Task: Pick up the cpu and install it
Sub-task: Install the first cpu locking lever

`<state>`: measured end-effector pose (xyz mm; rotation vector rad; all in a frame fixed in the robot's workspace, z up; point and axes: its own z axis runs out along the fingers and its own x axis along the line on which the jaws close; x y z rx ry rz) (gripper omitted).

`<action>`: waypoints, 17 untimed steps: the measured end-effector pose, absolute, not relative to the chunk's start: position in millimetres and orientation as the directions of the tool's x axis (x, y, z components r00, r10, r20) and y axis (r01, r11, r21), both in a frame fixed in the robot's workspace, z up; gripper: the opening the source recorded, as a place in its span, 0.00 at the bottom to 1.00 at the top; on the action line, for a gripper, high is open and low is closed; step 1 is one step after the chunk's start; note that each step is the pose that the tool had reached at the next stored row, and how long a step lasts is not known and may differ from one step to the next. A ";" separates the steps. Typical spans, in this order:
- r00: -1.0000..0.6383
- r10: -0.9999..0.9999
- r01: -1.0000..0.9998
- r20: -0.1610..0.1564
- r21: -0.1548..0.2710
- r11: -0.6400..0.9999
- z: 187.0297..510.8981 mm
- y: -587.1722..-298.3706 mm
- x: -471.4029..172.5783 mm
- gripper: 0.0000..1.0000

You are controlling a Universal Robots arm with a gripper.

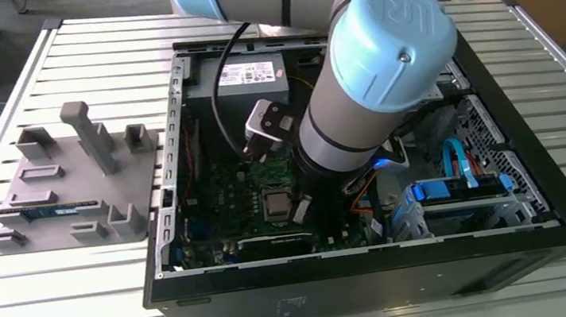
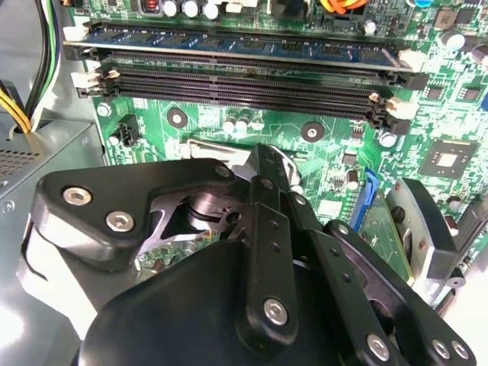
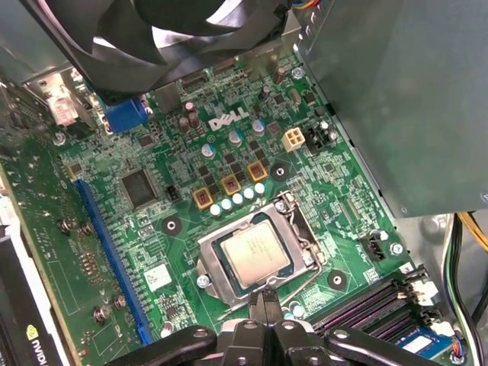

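Finds the cpu (image 3: 255,255) lying flat in the socket (image 3: 207,253) on the motherboard (image 3: 91,252), silver top bare. Has the jaws near its edge, pinched narrow, holding nothing. Could skew the chip or bend socket pins through a sideways brush.

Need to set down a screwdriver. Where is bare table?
The table lies bare between the fixture plate and its near edge, at the exterior view's left of the computer case. Inside the case, the arm crowds everything.
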<state>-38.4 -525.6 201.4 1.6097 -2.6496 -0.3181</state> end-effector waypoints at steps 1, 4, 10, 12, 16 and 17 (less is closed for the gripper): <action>-0.466 -0.881 -0.876 -0.084 0.186 0.446 200.7 -525.6 -37.7 0.11; -0.466 -0.881 -0.876 -0.084 0.186 0.446 198.8 -525.6 -37.2 0.11; -0.466 -0.881 -0.876 -0.084 0.186 0.446 191.2 -525.7 -37.2 0.11; -0.466 -0.881 -0.876 -0.083 0.186 0.446 189.8 -525.7 -37.1 0.11; -0.466 -0.881 -0.876 -0.082 0.186 0.446 189.1 -525.7 -37.1 0.11; -0.466 -0.881 -0.876 -0.082 0.185 0.446 189.0 -525.7 -37.1 0.11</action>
